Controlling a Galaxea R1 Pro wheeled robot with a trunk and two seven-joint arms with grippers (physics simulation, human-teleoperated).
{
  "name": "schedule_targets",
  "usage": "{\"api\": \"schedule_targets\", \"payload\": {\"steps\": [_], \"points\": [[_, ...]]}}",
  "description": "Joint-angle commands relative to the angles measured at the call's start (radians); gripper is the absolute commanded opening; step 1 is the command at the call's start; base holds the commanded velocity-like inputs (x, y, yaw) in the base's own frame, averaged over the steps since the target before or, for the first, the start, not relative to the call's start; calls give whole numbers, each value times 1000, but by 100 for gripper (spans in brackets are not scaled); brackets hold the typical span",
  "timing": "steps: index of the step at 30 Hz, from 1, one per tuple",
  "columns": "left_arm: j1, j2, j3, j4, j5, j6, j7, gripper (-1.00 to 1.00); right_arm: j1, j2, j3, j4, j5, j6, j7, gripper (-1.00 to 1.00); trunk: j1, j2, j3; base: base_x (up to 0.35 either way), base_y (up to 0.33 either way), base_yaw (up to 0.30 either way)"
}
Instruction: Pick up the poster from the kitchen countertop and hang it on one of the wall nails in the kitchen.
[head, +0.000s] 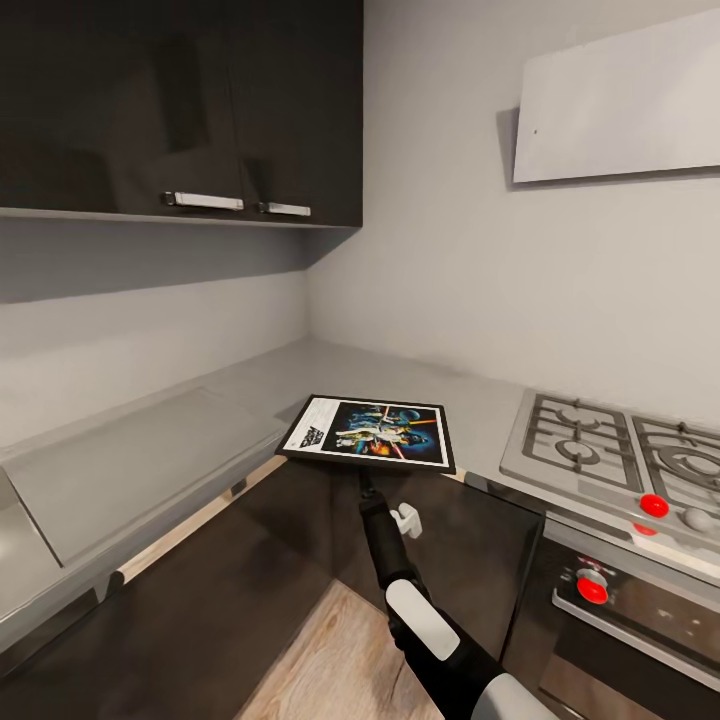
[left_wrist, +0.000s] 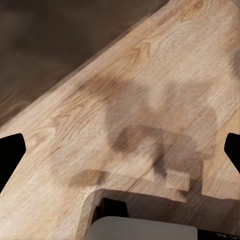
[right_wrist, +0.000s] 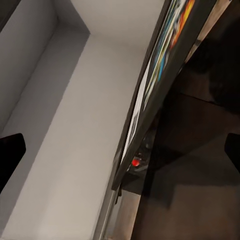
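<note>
Right gripper (head: 362, 482) clamps near edge of black-framed, white-bordered Star Wars poster (head: 370, 431), lifted flat above light-grey L-shaped countertop (head: 150, 450); left claw open and empty.

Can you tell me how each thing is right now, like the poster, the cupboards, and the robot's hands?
poster: lying face up, overhanging the kitchen countertop edge
upper cabinet doors: closed
right gripper: at the poster's near edge; grip unclear
left gripper: open, holding nothing, above the wood floor
</note>
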Motion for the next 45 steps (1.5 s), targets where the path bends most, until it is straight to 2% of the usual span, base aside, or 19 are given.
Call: {"api": "schedule_targets", "payload": {"steps": [1, 22, 45], "points": [[1, 0, 3, -2, 10, 3, -9, 100, -1, 0, 4, 2, -11, -6, 7, 100, 0, -1, -1, 102, 0, 0], [1, 0, 3, -1, 10, 3, -9, 100, -1, 0, 3, 2, -11, -7, 7, 100, 0, -1, -1, 99, 0, 0], [1, 0, 3, -1, 9, 4, -9, 100, -1, 0, 4, 3, -17, -8, 7, 100, 0, -1, -1, 6, 33, 0]]}}
